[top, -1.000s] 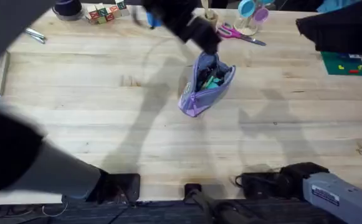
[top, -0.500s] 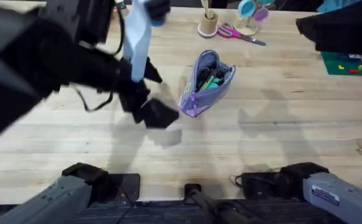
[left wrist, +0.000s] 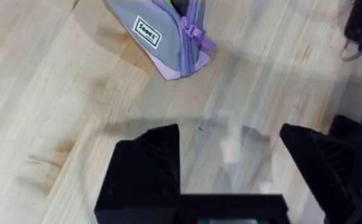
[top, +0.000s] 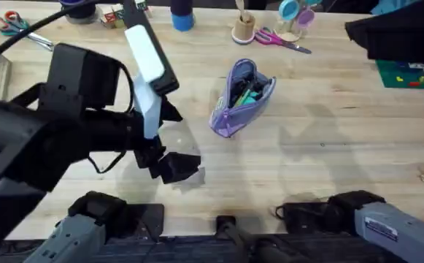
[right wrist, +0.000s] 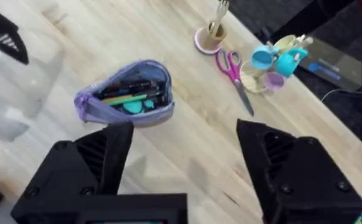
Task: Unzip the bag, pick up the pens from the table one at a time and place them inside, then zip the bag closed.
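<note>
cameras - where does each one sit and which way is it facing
Overhead: fixed above the arm bases, looking down and forward at the table; left arm large below it.
Left wrist: on the left arm, over bare wood, its open left tool below.
Right wrist: high above the open bag, right tool open.
All share the bag.

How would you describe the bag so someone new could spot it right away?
Start with the wooden table and look just past its middle, toward the far edge. The bag is a small lavender pouch lying alone there, short of the pink scissors. Its top gapes open, with green and dark sticks showing inside.
</note>
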You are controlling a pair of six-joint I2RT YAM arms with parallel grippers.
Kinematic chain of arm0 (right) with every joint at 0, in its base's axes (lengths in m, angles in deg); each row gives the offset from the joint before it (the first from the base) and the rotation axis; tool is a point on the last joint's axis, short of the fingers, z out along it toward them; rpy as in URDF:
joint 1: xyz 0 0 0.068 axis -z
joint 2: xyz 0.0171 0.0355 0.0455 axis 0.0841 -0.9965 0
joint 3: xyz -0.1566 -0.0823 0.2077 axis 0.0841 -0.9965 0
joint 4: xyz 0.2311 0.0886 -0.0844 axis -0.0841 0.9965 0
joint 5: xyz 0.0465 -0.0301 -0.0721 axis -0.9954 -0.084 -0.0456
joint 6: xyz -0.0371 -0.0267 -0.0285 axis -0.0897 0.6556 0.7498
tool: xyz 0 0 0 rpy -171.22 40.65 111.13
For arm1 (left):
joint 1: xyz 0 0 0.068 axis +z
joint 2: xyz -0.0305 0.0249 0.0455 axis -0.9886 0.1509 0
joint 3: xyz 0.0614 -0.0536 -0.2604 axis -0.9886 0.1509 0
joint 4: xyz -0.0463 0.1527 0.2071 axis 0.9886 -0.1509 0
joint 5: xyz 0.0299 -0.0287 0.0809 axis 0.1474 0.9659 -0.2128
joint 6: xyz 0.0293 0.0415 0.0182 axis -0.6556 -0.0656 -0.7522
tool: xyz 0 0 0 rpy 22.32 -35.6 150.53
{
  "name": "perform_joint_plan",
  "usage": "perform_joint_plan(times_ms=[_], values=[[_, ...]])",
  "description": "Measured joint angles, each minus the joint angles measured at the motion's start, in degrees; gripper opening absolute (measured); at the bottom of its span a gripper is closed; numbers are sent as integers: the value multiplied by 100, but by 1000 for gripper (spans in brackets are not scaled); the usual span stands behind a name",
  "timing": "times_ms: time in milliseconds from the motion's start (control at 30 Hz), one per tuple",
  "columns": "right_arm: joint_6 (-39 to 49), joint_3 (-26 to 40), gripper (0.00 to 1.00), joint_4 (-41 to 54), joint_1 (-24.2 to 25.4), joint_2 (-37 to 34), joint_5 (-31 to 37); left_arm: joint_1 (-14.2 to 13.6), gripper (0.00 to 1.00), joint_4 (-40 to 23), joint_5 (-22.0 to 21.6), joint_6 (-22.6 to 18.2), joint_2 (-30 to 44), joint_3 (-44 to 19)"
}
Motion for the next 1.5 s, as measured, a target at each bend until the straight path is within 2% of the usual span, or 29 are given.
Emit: perform_joint_plan(times_ms=[233,600,833,1267,1500], values=[[-25,0,995,274,2,-15,-92,0,994,126,0,0,-135,49],[-133,0,996,943,0,-17,-1628,0,995,67,0,2,-135,49],[-155,0,995,1303,0,-17,-2297,0,994,67,0,0,-135,49],[-822,-100,995,1437,0,-17,-2559,0,993,67,0,0,-135,49],[-1025,-837,995,1414,-188,-15,-2559,0,994,67,0,0,-135,49]])
